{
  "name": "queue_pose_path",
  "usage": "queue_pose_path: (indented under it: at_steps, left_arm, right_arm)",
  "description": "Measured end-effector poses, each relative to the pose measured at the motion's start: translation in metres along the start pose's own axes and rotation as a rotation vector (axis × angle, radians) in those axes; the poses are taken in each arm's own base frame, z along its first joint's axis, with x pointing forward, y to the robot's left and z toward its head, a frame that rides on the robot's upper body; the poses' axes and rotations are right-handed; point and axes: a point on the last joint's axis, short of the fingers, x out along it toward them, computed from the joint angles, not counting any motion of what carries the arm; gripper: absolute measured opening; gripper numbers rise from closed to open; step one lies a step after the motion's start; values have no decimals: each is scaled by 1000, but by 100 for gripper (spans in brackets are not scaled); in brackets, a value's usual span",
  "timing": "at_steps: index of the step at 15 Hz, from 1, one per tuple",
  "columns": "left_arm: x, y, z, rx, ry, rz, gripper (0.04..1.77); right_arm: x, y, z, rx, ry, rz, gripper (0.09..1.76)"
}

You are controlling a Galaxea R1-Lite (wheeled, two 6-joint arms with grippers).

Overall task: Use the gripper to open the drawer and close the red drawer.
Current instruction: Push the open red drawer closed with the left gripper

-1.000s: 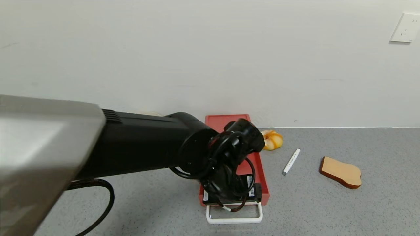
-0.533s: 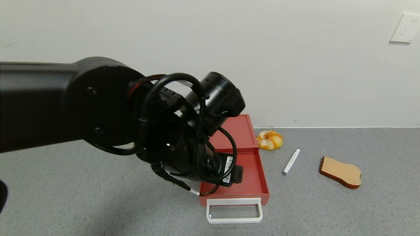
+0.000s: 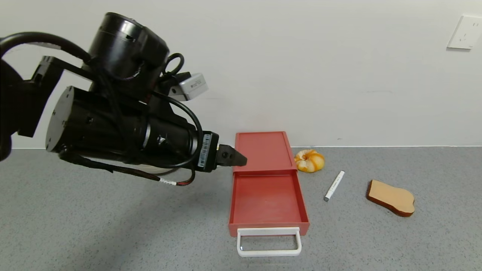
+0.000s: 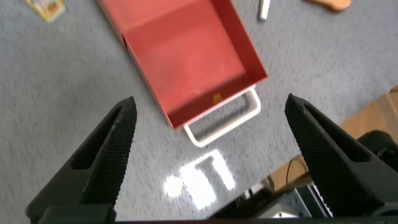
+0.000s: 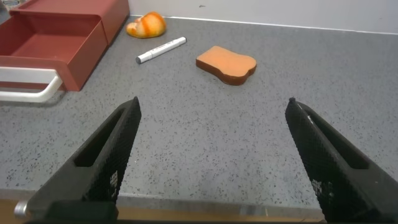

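Note:
The salmon-red drawer (image 3: 265,199) stands pulled out of its red casing (image 3: 262,149), empty, with its white loop handle (image 3: 269,242) toward me. It also shows in the left wrist view (image 4: 193,56) and the right wrist view (image 5: 53,43). My left gripper (image 3: 234,158) is open and empty, held above the table left of the casing and apart from the drawer; in its wrist view (image 4: 210,102) the fingers (image 4: 115,146) are spread wide above the drawer's handle (image 4: 227,119). My right gripper (image 5: 212,102) is open and empty, well above the table's near edge, out of the head view.
An orange-and-white pastry (image 3: 309,160), a white marker (image 3: 334,185) and a slice of toast (image 3: 391,197) lie on the grey table to the right of the drawer. A white round object (image 3: 160,171) is mostly hidden behind the left arm. The wall is close behind the casing.
My left arm has lifted off the drawer's handle end and swung up and to the left, now pointing sideways toward the casing. The drawer has stayed pulled out.

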Motion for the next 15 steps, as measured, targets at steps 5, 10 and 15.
queue_pose_path:
  at_steps: [5, 10, 15]
  left_arm:
    - [6, 35, -13, 56, -114, -11, 172]
    - [17, 50, -22, 81, -235, -12, 172]
    - [19, 52, -25, 75, -226, -10, 172]
  right_arm:
    - [0, 0, 0, 0, 0, 0, 171]
    - [0, 0, 0, 0, 0, 0, 171]
    - [0, 0, 0, 0, 0, 0, 171]
